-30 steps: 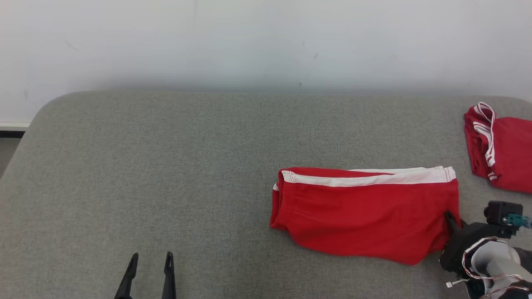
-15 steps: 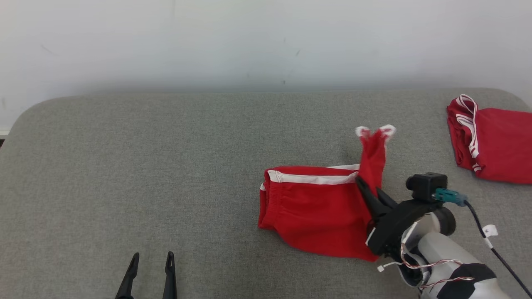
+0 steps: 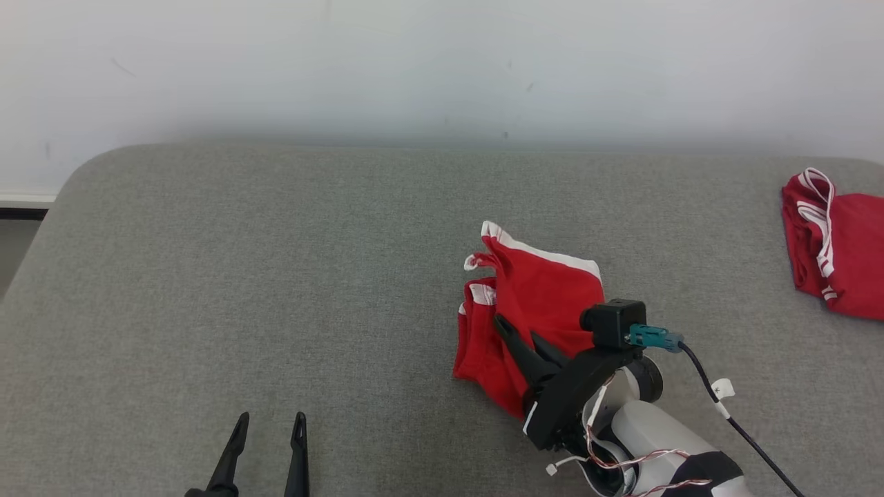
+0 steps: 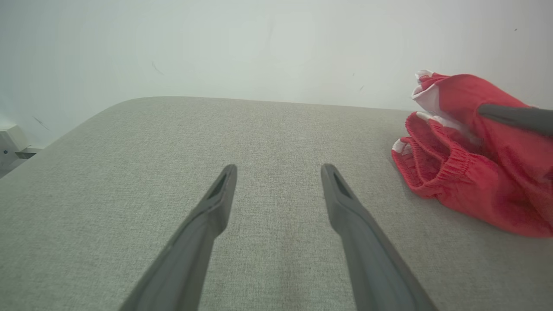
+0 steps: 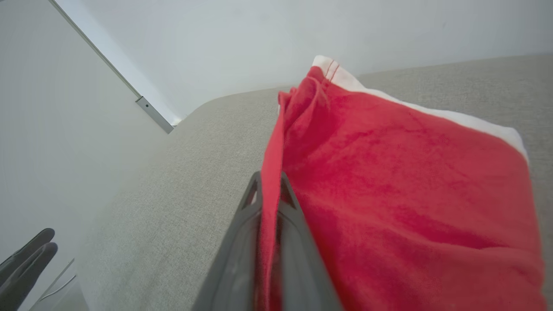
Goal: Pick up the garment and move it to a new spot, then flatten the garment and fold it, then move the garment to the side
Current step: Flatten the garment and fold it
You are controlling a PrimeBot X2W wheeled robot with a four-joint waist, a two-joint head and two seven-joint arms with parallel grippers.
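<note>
Between fingers of my right gripper (image 3: pixel 515 327): red shorts (image 3: pixel 545 286) edge pinched tight, cloth half lifted, doubling over itself. Thin pinch may slip, dropping fold crooked. My left gripper (image 3: pixel 270 418) spread, well apart.

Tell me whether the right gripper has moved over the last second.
Yes. Shut on the red shorts, the right gripper has swung to the robot's left, away from the other red garment lying at the far right, folding the shorts over.
</note>
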